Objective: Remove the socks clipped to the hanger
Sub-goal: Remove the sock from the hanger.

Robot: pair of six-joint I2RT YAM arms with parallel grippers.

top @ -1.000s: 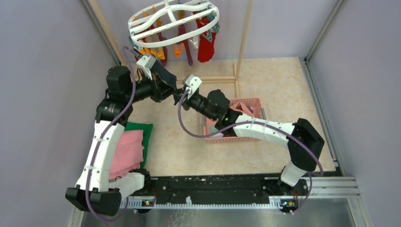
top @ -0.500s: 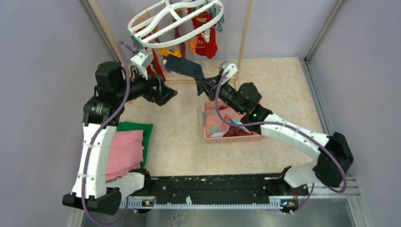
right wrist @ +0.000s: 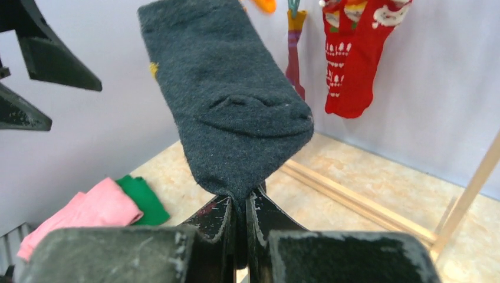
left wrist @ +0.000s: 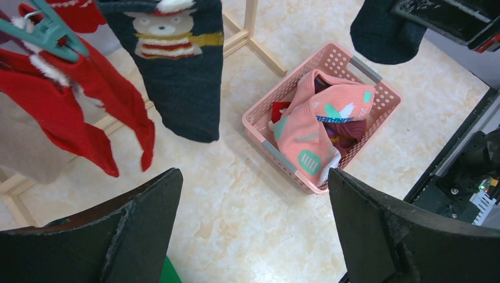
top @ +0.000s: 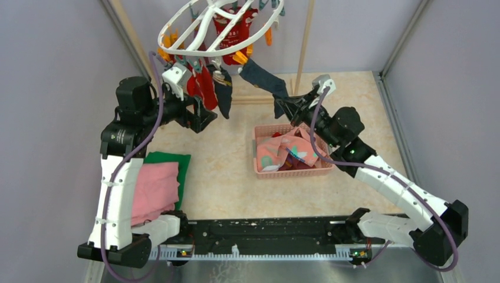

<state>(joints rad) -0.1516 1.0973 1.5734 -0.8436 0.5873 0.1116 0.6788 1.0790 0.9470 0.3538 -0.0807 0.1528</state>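
Right gripper (right wrist: 240,218) pinches the dark navy fabric sock (top: 262,79), which likely needs tugging off the white plastic oval hanger (top: 163,42); left gripper (left wrist: 253,177) gapes empty.

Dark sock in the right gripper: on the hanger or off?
On, it seems: the dark sock stretches from an orange clip on the hanger to the right gripper.

At the left pincer (top: 206,117): no longer shut next to the other one; now gapes wide, drawn back leftward. At the right pincer (right wrist: 240,203): swung rightward and up, pulling the dark navy sock (right wrist: 230,100) taut by its toe. At the hanger (top: 194,54): tips and swings rightward, bringing red socks (left wrist: 88,100) just ahead of the left pincer.
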